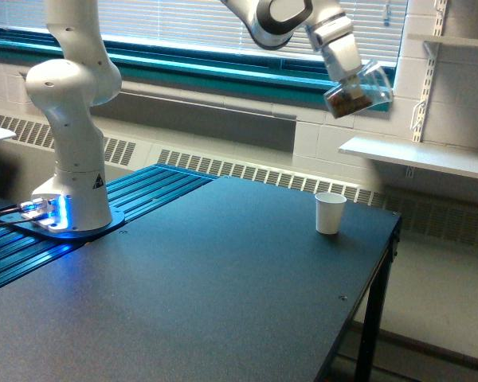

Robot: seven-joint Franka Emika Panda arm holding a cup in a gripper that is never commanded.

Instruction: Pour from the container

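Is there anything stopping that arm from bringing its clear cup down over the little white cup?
Probably not. The gripper holds the clear cup tilted, high above the white paper cup, with only open air between them and bare table around it.

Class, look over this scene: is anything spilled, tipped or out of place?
Only the clear container is tilted, held in the end effector high above the table. The white paper cup stands upright; no spill shows.
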